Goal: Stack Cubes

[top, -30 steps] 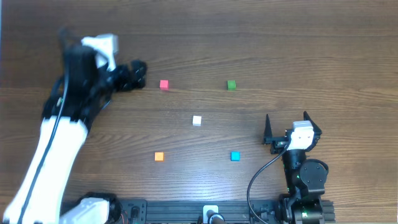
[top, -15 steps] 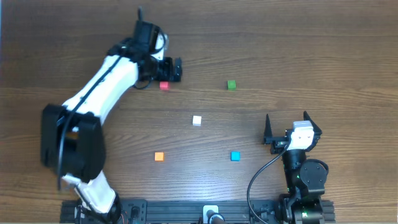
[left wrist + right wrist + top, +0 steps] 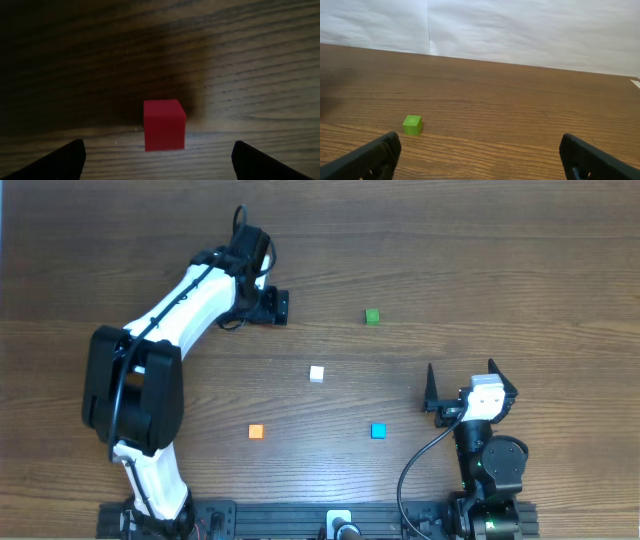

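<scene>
From where I stand, the white left arm [image 3: 190, 290] stretches from the lower left of the top view up toward the upper middle. Its left gripper [image 3: 274, 307] hangs low over the wooden table [image 3: 520, 260]. In its wrist view the fingers [image 3: 55, 162] are spread wide. A red cube [image 3: 164, 125] sits flat on the wood in the gap just ahead of them, touching neither finger, in the gripper's own shadow.

Lower down, left of centre, an orange cube [image 3: 256, 431] lies alone. A white cube [image 3: 317, 374] sits near the middle of the frame, well apart from the rest. Up and to the right of it is a green cube [image 3: 372, 316], level with the left gripper. A blue cube [image 3: 378, 431] lies below it, level with the orange one.

At the lower right, the right gripper [image 3: 461, 370] is pulled back close to its base. Its two dark fingers are parted and grip nothing. Its wrist view looks across bare wood to the green cube [image 3: 412, 125], far off.
</scene>
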`<action>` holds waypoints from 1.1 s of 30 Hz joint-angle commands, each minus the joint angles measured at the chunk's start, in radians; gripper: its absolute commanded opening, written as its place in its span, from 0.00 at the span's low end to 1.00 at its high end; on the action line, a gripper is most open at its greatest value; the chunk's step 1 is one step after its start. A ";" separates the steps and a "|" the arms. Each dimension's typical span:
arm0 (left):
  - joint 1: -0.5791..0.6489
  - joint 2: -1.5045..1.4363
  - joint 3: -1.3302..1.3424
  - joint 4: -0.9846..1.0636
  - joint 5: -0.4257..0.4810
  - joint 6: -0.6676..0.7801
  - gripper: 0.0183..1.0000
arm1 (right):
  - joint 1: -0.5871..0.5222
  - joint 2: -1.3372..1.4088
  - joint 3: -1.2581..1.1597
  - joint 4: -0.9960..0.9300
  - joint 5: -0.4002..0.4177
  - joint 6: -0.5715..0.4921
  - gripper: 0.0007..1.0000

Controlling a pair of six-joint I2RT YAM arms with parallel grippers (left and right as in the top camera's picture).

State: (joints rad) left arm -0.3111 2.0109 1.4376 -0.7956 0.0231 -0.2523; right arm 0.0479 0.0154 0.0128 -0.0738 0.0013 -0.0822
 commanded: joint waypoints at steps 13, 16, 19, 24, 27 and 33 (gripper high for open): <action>-0.003 0.057 0.018 0.047 -0.025 -0.011 0.68 | -0.006 -0.010 -0.008 0.002 -0.008 -0.002 0.99; -0.009 0.065 0.018 0.047 -0.026 -0.011 0.65 | -0.006 -0.010 -0.008 0.002 -0.008 -0.002 0.99; -0.019 0.075 0.018 0.048 -0.039 -0.014 0.61 | -0.006 -0.010 -0.008 0.002 -0.008 -0.002 0.99; -0.027 0.084 0.018 0.054 -0.044 -0.019 0.51 | -0.006 -0.010 -0.008 0.002 -0.008 -0.002 0.99; -0.027 0.084 0.018 0.055 -0.044 -0.026 0.44 | -0.006 -0.010 -0.008 0.002 -0.008 -0.002 0.99; -0.027 0.084 0.018 0.054 -0.048 -0.048 0.34 | -0.006 -0.010 -0.008 0.002 -0.008 -0.001 0.99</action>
State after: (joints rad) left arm -0.3393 2.0796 1.4384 -0.7437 -0.0109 -0.2810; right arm 0.0479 0.0154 0.0128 -0.0738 0.0013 -0.0830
